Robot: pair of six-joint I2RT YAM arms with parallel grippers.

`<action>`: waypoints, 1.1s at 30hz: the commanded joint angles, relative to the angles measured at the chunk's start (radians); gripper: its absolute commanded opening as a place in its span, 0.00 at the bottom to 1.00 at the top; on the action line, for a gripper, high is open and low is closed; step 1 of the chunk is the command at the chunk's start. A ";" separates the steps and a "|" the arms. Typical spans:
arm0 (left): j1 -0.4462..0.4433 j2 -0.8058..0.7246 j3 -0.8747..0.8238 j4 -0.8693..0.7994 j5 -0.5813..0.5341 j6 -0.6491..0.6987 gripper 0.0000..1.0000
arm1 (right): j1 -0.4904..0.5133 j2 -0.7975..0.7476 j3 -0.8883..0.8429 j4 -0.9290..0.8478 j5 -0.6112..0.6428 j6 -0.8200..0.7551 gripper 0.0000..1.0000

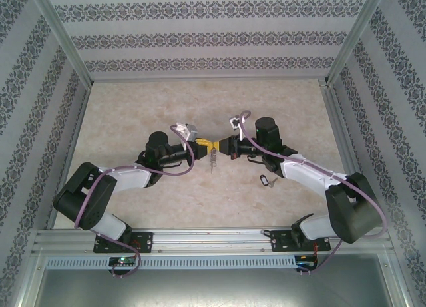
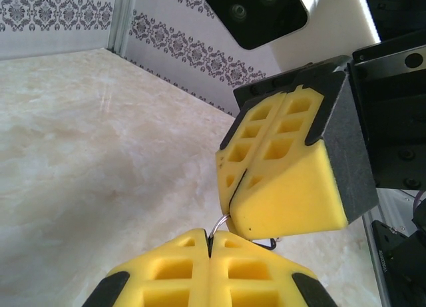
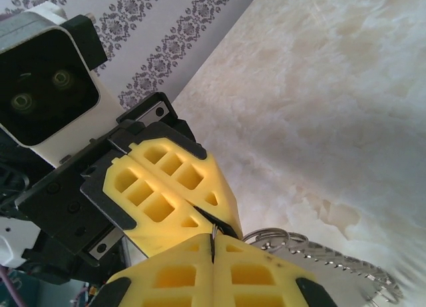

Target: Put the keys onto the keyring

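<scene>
Both grippers meet tip to tip above the middle of the table. My left gripper (image 1: 204,144) (image 2: 211,239) is shut on the thin wire of the keyring (image 2: 222,224), which curves up into my right gripper's yellow pads (image 2: 286,180). My right gripper (image 1: 223,146) (image 3: 212,244) is shut on the same keyring; its silver loops (image 3: 269,236) and beaded chain (image 3: 349,262) trail off to the right of the pads. From above, the chain (image 1: 213,162) hangs below the two grippers. A small dark-headed key (image 1: 266,180) lies on the table under the right arm, apart from both grippers.
The pale marble-look tabletop (image 1: 200,107) is walled by patterned panels on three sides, with metal posts (image 1: 63,37) at the corners. Both arm bases sit on the rail (image 1: 213,240) at the near edge.
</scene>
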 commanded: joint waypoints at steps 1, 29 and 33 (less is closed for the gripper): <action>-0.012 -0.014 0.029 0.028 0.004 -0.024 0.02 | 0.009 0.002 -0.001 0.021 0.001 -0.011 0.00; -0.012 0.009 0.033 0.158 0.067 -0.293 0.20 | -0.012 -0.104 -0.057 0.144 0.034 -0.040 0.00; -0.012 0.053 0.035 0.249 0.101 -0.364 0.21 | -0.016 -0.101 -0.062 0.156 0.036 -0.028 0.00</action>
